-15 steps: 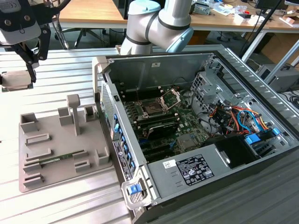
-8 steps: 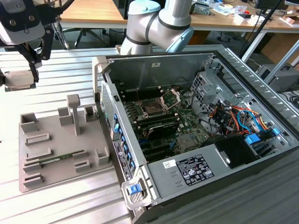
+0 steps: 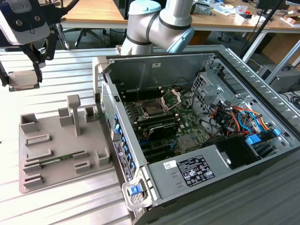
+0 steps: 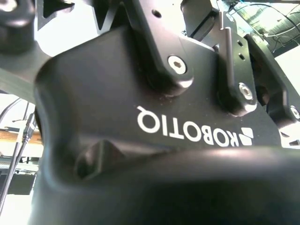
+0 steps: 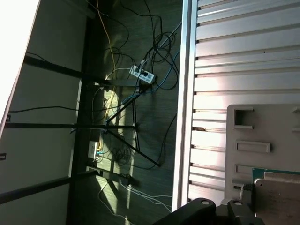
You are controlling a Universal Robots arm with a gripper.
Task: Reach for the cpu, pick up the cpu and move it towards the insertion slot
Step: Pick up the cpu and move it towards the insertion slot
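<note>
Nearest you, at the lower left of the exterior view, sits the grey tray [image 3: 56, 140]. Above it, at the upper left, your gripper [image 3: 21, 75] clamps the cpu [image 3: 22, 80], well apart from the tray. The computer case [image 3: 107, 101] wall stands between the cpu and the insertion slot [image 3: 153, 108] at frame centre. Cables [image 3: 236, 115] crowd the right.

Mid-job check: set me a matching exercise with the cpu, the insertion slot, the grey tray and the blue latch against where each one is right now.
Things:
1. cpu
2. insertion slot
3. grey tray
4. blue latch

Places:
A. on the slatted table, at the exterior view's left of the case
B. at the case's near corner
C. held in the gripper
D. on the green board inside the case

Pairs: 1-C; 2-D; 3-A; 4-B
</note>
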